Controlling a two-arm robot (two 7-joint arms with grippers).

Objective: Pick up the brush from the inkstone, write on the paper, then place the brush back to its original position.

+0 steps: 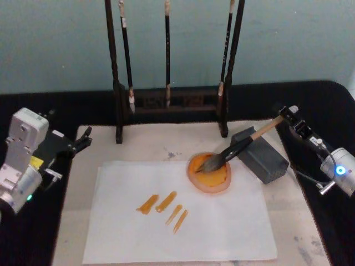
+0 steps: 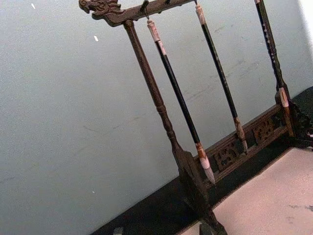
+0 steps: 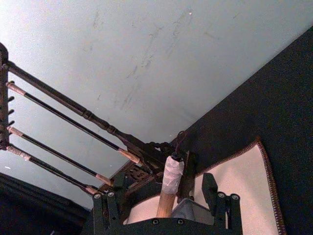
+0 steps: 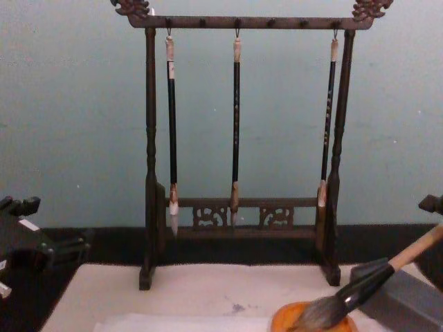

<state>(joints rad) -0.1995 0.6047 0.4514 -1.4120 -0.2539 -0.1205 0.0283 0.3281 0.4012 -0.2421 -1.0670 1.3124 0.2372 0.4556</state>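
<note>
- While the right arm works, the left gripper [image 1: 87, 139] sits parked at far left, fingers spread and empty.
- The paper [image 1: 222, 233], at centre, carries four orange strokes, but the new writing has yet to begin.
- The brush [image 1: 238, 147] lies with its bristles in the inkstone [image 1: 208, 185], on the paper's far right corner, its handle propped on a grey block [image 1: 269, 160].
- The right gripper [image 1: 284, 113] straddles the handle's whitish end, fingers [image 3: 210, 188] parted and clear of it. Advice: move in around the handle and close on it, never nudging it sideways.

Soft, dimmish light lies evenly over everything. The paper [image 1: 222, 221] is the brightest patch, the black cloth [image 1: 55, 105] goes nearly featureless, and the rack [image 4: 150, 138] casts only faint shadows.
</note>
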